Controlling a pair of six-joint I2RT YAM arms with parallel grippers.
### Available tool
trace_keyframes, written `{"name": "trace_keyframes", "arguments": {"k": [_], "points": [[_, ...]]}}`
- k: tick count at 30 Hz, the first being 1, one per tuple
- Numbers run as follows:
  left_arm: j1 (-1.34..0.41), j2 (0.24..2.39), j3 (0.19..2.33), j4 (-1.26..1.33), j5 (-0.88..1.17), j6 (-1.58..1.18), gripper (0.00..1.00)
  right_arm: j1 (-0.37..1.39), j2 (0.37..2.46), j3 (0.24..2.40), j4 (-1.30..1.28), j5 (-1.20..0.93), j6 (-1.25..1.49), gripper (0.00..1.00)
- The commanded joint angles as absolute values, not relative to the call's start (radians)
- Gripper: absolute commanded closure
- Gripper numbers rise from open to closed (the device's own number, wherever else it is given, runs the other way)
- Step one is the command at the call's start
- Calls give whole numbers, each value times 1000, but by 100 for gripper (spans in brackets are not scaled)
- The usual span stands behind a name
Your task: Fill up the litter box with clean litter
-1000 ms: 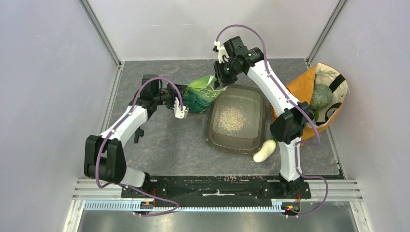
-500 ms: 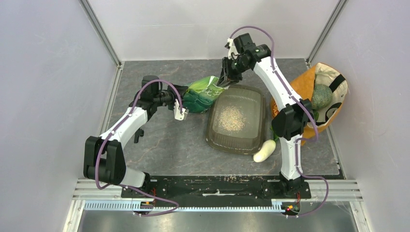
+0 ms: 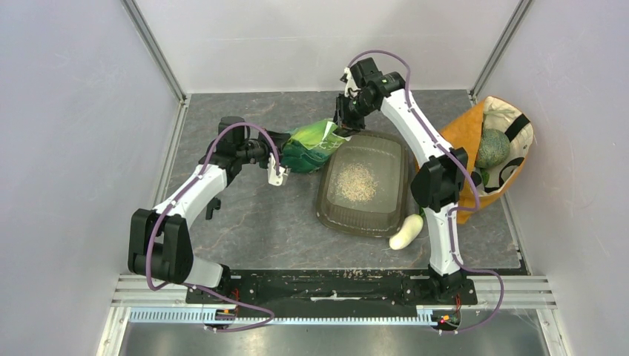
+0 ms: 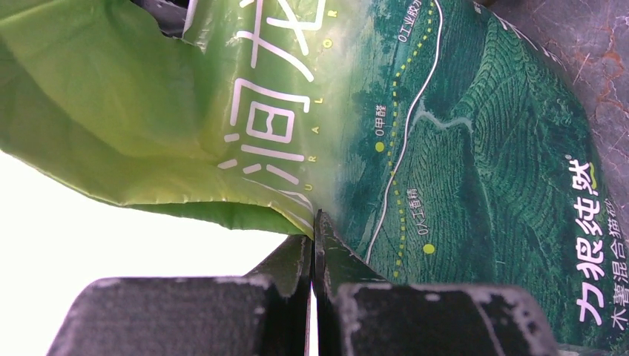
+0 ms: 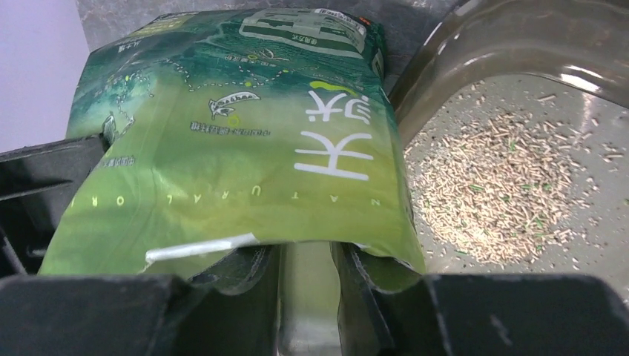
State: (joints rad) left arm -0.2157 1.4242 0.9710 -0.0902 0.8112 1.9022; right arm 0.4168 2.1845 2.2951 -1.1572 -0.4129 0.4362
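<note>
Left gripper (image 4: 314,230): fingers pinched tight on the side edge of the green bag (image 3: 311,143). The bag lies tilted at 10 o'clock of the litter box (image 3: 324,200), its mouth over the rim. Right gripper (image 5: 305,256): at the bag's top, fingers narrowly parted, the bag's edge draped across them. Litter box: mid-table, with a thin patch of litter (image 3: 357,180) in its middle. White vegetable (image 3: 406,231): at the box's 5 o'clock corner. Fabric bag (image 3: 463,133): at 2 o'clock.
</note>
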Motion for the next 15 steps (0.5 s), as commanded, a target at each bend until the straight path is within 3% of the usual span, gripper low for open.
{"name": "trace_keyframes", "arguments": {"k": [1, 6, 10, 15], "points": [[-219, 1403, 1000, 28, 867, 1966, 98, 456, 2250, 2334, -1201, -348, 430, 100], [-221, 1410, 999, 28, 864, 1971, 98, 487, 2286, 2351, -1169, -390, 427, 100], [-221, 1414, 996, 26, 851, 1969, 98, 483, 2302, 2352, -1104, -574, 444, 100], [-221, 1420, 991, 28, 844, 1966, 98, 473, 2200, 2142, -750, -828, 558, 100]]}}
